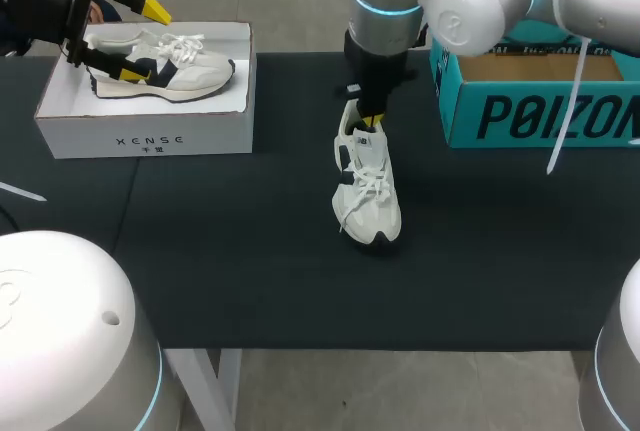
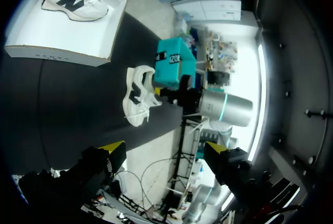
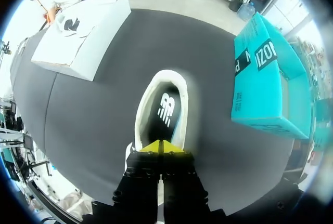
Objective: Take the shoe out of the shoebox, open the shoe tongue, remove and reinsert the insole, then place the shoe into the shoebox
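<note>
A white shoe (image 1: pixel 368 191) stands on the black table (image 1: pixel 250 251) with its toe toward the near edge. My right gripper (image 1: pixel 370 119) is at its collar, shut, with the yellow tips together. In the right wrist view the gripper (image 3: pixel 164 146) sits at the rim of the shoe's opening, and the black insole (image 3: pixel 165 109) lies inside ahead of it. Whether the tips pinch anything is hidden. A second white shoe with dark panels (image 1: pixel 170 66) lies in the white shoebox (image 1: pixel 145 136) at the far left. My left gripper (image 1: pixel 145 41) hangs open above that box.
A teal open box (image 1: pixel 540 101) stands at the far right, close to my right arm. In the left wrist view, the white shoebox (image 2: pixel 62 42), the shoe on the table (image 2: pixel 140 94) and the teal box (image 2: pixel 174 65) lie far beyond my left gripper (image 2: pixel 164 151).
</note>
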Robot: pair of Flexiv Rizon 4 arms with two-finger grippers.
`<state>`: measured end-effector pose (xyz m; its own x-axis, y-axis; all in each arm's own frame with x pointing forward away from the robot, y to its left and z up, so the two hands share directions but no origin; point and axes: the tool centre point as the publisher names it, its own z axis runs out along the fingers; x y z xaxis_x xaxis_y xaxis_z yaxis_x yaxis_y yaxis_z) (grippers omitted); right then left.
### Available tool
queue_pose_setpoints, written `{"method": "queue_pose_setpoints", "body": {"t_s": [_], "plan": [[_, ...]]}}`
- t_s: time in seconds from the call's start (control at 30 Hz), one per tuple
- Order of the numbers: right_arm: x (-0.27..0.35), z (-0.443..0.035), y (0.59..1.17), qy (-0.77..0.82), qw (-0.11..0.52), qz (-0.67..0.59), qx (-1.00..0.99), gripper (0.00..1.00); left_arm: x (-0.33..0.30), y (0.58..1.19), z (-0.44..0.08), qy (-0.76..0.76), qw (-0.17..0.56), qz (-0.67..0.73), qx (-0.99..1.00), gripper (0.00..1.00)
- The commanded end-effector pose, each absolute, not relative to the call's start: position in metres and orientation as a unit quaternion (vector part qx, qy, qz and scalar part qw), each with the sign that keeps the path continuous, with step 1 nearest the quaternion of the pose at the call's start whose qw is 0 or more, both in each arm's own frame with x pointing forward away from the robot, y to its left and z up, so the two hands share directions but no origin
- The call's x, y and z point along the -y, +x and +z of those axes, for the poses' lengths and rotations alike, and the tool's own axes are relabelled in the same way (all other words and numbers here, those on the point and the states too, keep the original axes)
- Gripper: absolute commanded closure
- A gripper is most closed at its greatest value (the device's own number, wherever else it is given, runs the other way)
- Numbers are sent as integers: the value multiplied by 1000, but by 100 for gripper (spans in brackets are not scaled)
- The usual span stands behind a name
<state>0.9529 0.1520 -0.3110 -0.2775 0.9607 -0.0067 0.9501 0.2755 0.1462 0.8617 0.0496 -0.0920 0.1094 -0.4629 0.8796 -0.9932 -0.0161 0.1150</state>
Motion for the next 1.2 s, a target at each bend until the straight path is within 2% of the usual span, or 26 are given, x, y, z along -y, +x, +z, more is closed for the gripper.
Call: {"method": "queue_pose_setpoints", "body": {"t_s": [0.03,0.8,0.87,0.9,1.1,1.2], "plan": [[-160,-327,964,596,40,46,-800,100,-49,862,-92,630,397,332,578,0],[-152,-350,960,623,25,25,-782,100,-49,862,-92,630,397,332,578,0],[-151,-351,960,625,25,25,-780,93,-49,862,-92,630,397,332,578,0],[-150,-351,961,626,25,24,-779,83,-49,862,-92,630,397,332,578,0],[-149,-352,963,629,27,23,-777,75,-49,862,-92,630,397,332,578,0],[-149,-352,963,630,27,22,-776,75,-49,862,-92,630,397,332,578,0]]}}
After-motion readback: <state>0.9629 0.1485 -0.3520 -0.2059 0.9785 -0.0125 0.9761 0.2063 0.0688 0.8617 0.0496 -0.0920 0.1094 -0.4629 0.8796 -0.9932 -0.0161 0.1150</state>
